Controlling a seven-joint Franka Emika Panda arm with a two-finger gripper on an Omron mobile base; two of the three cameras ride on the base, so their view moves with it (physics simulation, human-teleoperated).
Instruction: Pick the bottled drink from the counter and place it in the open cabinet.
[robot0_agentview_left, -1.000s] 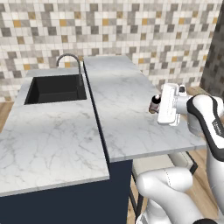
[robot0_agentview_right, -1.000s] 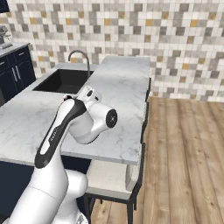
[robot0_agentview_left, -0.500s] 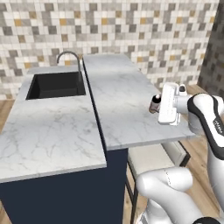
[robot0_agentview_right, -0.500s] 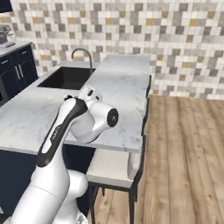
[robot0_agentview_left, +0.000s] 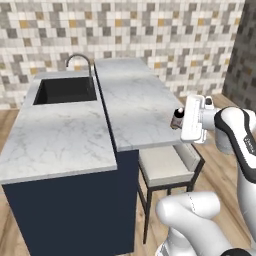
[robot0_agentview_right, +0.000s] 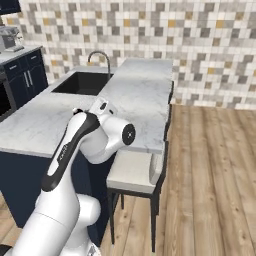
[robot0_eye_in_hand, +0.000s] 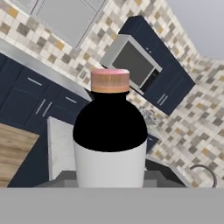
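While gripper (robot0_agentview_left: 181, 119) jaws sit clamped narrow on the bottled drink (robot0_agentview_left: 177, 118), bottle hangs in the air close to the robot, short of the counter (robot0_agentview_left: 135, 100) and stool (robot0_agentview_left: 162, 165). Black sink (robot0_agentview_left: 65, 90) basin: contents can't tell.

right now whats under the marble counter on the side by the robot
A stool with a pale cushioned seat and dark metal legs stands tucked under the white grey-veined marble counter, over wooden floor. The slab hides its far part.

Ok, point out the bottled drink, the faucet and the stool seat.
bottled drink (robot0_eye_in_hand: 109, 131), hand view, dark upper body.
faucet (robot0_agentview_left: 80, 59), left base view, curved spout.
stool seat (robot0_agentview_left: 162, 165), left base view, pale cushion top.
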